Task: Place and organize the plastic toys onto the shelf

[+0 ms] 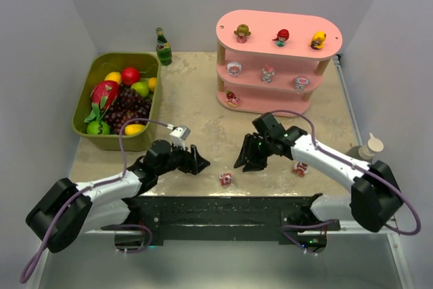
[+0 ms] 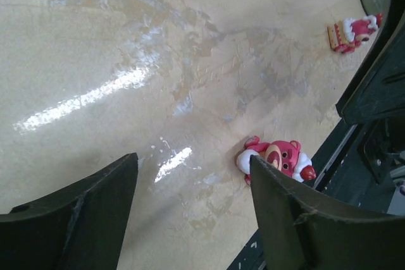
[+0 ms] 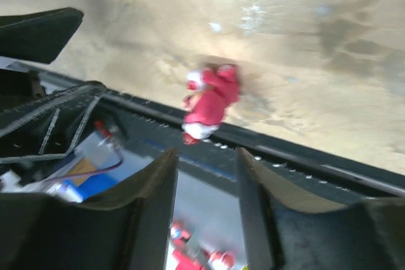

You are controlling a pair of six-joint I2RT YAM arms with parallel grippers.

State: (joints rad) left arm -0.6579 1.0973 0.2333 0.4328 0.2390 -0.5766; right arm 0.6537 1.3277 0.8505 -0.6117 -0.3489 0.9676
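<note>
The pink shelf (image 1: pixel 277 21) stands at the back right. Three toys stand on its top board, three on the middle tier and one (image 1: pixel 231 97) on the bottom tier. A pink bear toy (image 1: pixel 226 179) lies near the table's front edge; it also shows in the left wrist view (image 2: pixel 278 159) and, blurred, in the right wrist view (image 3: pixel 212 100). Another pink toy (image 1: pixel 300 168) lies beside the right arm and shows in the left wrist view (image 2: pixel 352 31). My left gripper (image 1: pixel 199 160) (image 2: pixel 193 200) is open and empty, left of the bear. My right gripper (image 1: pixel 247 157) (image 3: pixel 205 175) is open and empty, just above it.
An olive-green bin (image 1: pixel 122 57) of toy fruits sits at the back left. A green bottle (image 1: pixel 163 47) stands behind it. A beige bottle (image 1: pixel 369 148) stands at the right edge. The black front rail (image 1: pixel 223 208) runs close in front of the bear.
</note>
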